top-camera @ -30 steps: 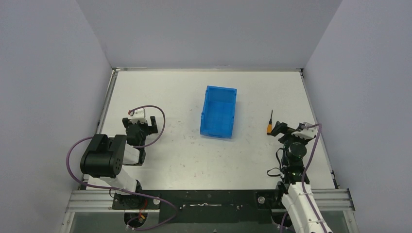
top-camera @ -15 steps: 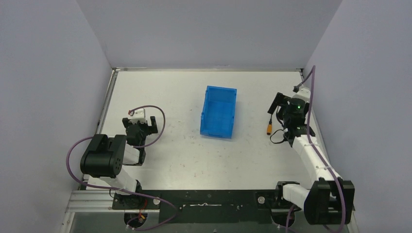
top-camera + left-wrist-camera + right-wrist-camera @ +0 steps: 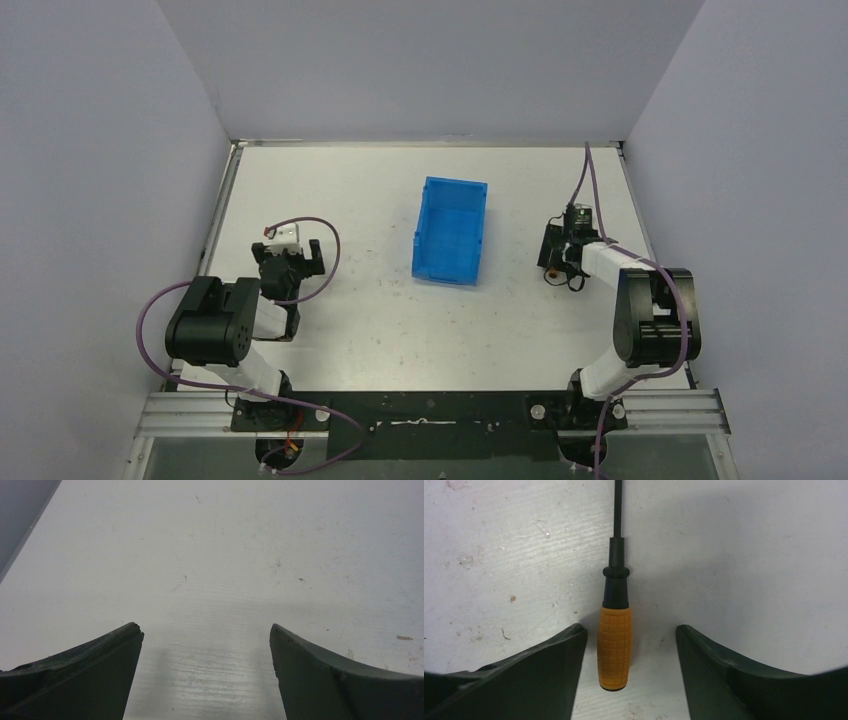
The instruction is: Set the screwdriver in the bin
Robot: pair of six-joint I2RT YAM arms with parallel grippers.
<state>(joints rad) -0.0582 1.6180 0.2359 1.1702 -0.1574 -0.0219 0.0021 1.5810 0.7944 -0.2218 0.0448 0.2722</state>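
From the top view, I see the bin [image 3: 452, 236] sitting out in the middle of the counter [image 3: 350, 330]. It is bright blue, it has four sides, and its top is open. My right claw [image 3: 553, 258] is down low on the counter, to the right of the bin and well apart from it. Under that claw I see only a tiny orange speck of the screwdriver [image 3: 549, 272]. It is on the counter, not in the bin. My left claw [image 3: 292, 258] is far off on the left side of the bin.

In the left wrist view, my left claw is spread wide. It holds nothing. Only the white, scratched counter shows between its two dark fingers [image 3: 85, 675].

In the right wrist view, I see the screwdriver well. It lies flat on the counter. Its short fat handle is orange, with a grid of little squares pressed into it. Next comes a black collar, then a thin black shaft that runs up out of the picture. The handle lies between my right claw's fingers [image 3: 734, 680]. The claw is spread apart and not squeezing it. The left finger is just beside the handle, and the right finger is farther off.
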